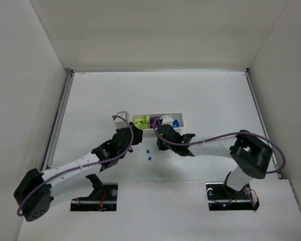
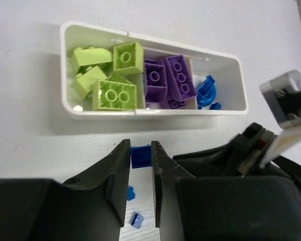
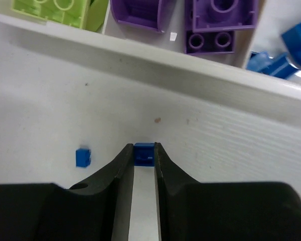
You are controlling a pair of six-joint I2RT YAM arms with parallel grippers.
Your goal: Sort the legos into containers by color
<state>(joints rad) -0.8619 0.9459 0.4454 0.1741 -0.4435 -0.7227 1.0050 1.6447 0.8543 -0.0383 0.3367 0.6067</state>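
The white three-compartment tray (image 1: 179, 116) holds yellow-green legos (image 2: 115, 93) on the left, purple legos (image 2: 173, 78) in the middle and blue legos (image 2: 206, 90) on the right. My left gripper (image 2: 140, 150) is shut on a small blue lego (image 2: 140, 156), just in front of the tray's near wall (image 2: 155, 112). My right gripper (image 3: 144, 149) is shut on another small blue lego (image 3: 144, 154), close to the tray wall (image 3: 190, 70). Both grippers sit side by side below the tray in the top view, the left gripper (image 1: 138, 140) and the right gripper (image 1: 159, 143).
Two loose blue legos (image 1: 147, 150) (image 1: 150, 158) lie on the table between the grippers; they also show under my left fingers (image 2: 132, 192). One loose blue lego (image 3: 83, 156) lies left of my right fingers. The right arm (image 2: 251, 150) is close beside my left gripper.
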